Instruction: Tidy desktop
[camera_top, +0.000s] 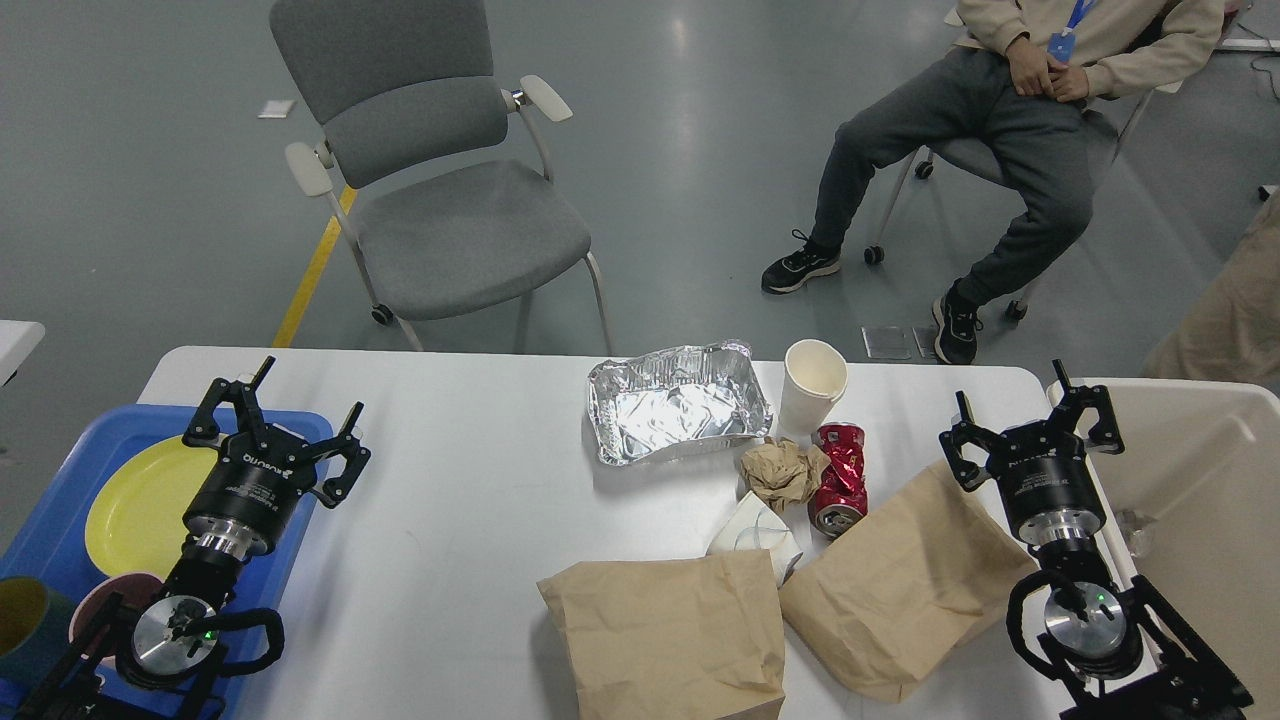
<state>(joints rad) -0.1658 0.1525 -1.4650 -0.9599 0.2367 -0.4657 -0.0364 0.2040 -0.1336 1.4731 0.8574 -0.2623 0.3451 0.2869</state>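
The white desktop (460, 500) holds a crumpled foil tray (678, 403), a white paper cup (812, 385), a crushed red can (838, 477), a ball of brown paper (782, 472) and a white crumpled cup (757, 535). Two brown paper bags lie at the front, one in the middle (668, 630) and one to the right (905, 585). My left gripper (273, 422) stands open and empty over the blue tray's right edge. My right gripper (1030, 427) is open and empty beside the right bag.
The blue tray (50, 520) at the left carries a yellow plate (140, 505), a pink mug (100, 600) and a dark green cup (20, 625). A cream-white bin (1200, 470) stands at the right. A grey chair (440, 190) and a seated person (1010, 140) are behind the table.
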